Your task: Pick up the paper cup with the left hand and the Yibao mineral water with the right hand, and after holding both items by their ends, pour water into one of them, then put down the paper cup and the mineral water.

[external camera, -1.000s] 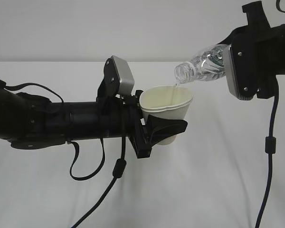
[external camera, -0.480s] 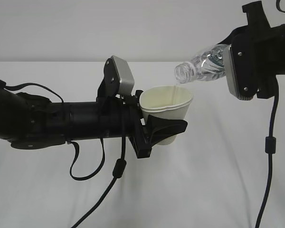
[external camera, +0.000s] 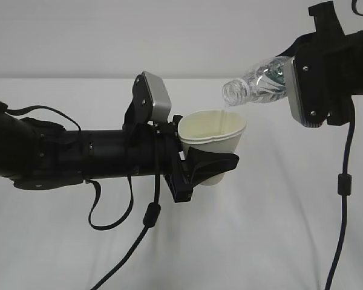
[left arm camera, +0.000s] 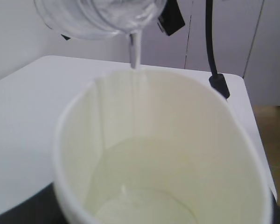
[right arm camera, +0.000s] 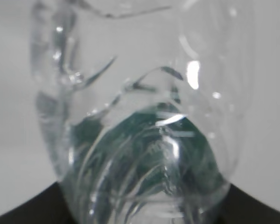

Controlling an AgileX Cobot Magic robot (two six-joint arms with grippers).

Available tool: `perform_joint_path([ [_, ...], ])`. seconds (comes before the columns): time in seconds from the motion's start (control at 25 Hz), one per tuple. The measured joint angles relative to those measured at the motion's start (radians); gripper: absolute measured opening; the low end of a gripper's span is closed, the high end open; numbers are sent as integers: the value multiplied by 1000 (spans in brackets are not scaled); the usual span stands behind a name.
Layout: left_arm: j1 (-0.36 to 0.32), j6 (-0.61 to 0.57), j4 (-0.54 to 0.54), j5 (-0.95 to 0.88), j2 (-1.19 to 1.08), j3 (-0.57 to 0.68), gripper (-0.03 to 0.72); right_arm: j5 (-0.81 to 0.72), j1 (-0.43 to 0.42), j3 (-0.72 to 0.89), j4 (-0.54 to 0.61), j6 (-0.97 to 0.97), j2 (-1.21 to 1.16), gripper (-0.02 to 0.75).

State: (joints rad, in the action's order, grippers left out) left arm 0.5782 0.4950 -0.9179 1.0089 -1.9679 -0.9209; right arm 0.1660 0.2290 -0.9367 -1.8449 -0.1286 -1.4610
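My left gripper is shut on the white paper cup and holds it upright above the table. The cup fills the left wrist view, with water pooled at its bottom. My right gripper is shut on the Yibao mineral water bottle, tilted with its open mouth down-left over the cup's rim. A thin stream of water falls from the bottle mouth into the cup. The right wrist view shows the clear bottle close up with its green label inside the glare.
The white table lies below both arms. Black cables hang from the left arm and from the right gripper. A plain grey wall stands behind.
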Motion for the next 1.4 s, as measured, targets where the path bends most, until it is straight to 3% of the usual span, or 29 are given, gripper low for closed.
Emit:
perform_joint_path([
  [1.4, 0, 2, -4, 0, 0, 0, 400, -2, 0, 0, 0, 18, 0, 358],
])
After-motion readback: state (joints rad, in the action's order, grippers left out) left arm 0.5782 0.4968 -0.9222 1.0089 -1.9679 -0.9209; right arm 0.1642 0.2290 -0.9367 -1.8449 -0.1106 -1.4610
